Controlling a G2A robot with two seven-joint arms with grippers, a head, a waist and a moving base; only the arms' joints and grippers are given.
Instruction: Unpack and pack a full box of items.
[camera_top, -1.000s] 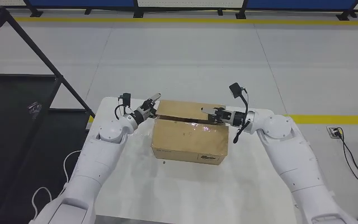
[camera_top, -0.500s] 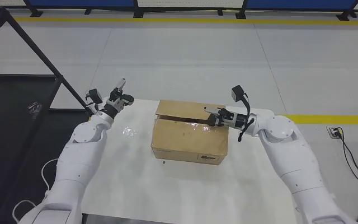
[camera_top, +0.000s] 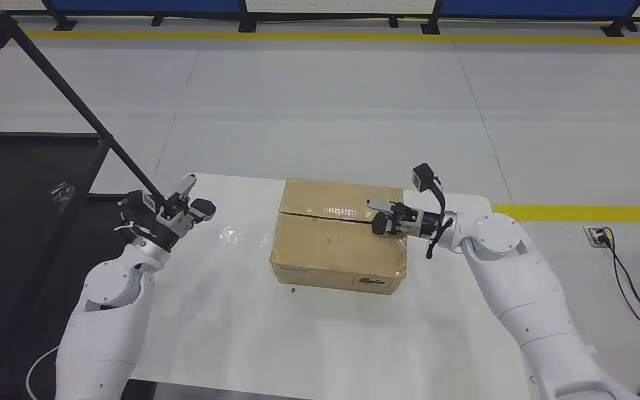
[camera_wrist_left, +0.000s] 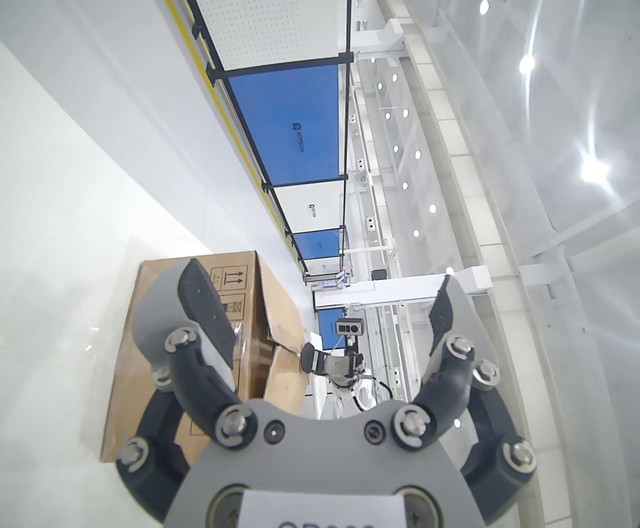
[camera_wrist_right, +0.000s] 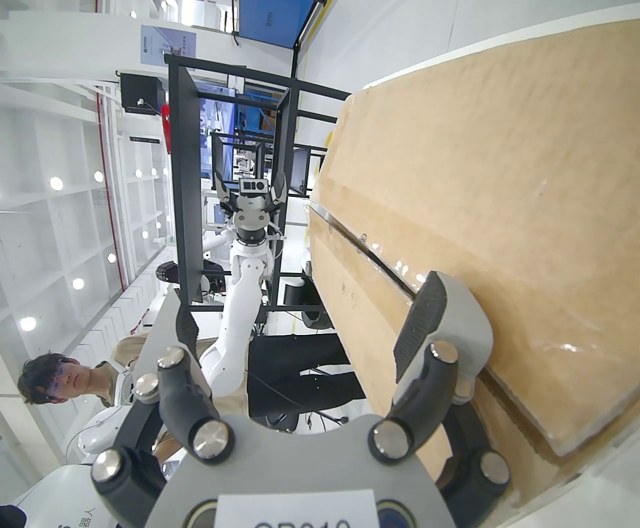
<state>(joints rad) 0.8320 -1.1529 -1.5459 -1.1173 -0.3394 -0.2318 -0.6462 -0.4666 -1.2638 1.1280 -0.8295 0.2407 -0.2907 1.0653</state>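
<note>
The cardboard box (camera_top: 340, 240) sits near the middle of the white tabletop (camera_top: 300, 340), its long sides running across the robot's front. Its top flaps are folded down and meet along a lengthwise seam (camera_top: 330, 212) with glossy clear tape over it. In the right wrist view the box (camera_wrist_right: 475, 175) shows a narrow gap along that seam.

The right end effector (camera_top: 385, 215) is over the right end of the box top, close to the seam. Its fingers are spread apart and hold nothing. In its own view, the right end effector (camera_wrist_right: 310, 305) has one finger (camera_wrist_right: 435, 310) lying over the flap on the robot's side of the seam, apparently resting on the cardboard. The other finger is raised above the box, in the air.

The left end effector (camera_top: 190, 205) hovers at the tabletop's far left corner, well apart from the box, pointing up and away. It is open and empty, and past the left end effector (camera_wrist_left: 322, 290) the box (camera_wrist_left: 270, 310) stands farther off.

A black metal frame (camera_top: 90, 130) stands left of the tabletop, its slanted bar ending just beside the left end effector. A yellow floor line (camera_top: 570, 212) runs behind the right arm, with a floor socket (camera_top: 597, 236) near it.
</note>
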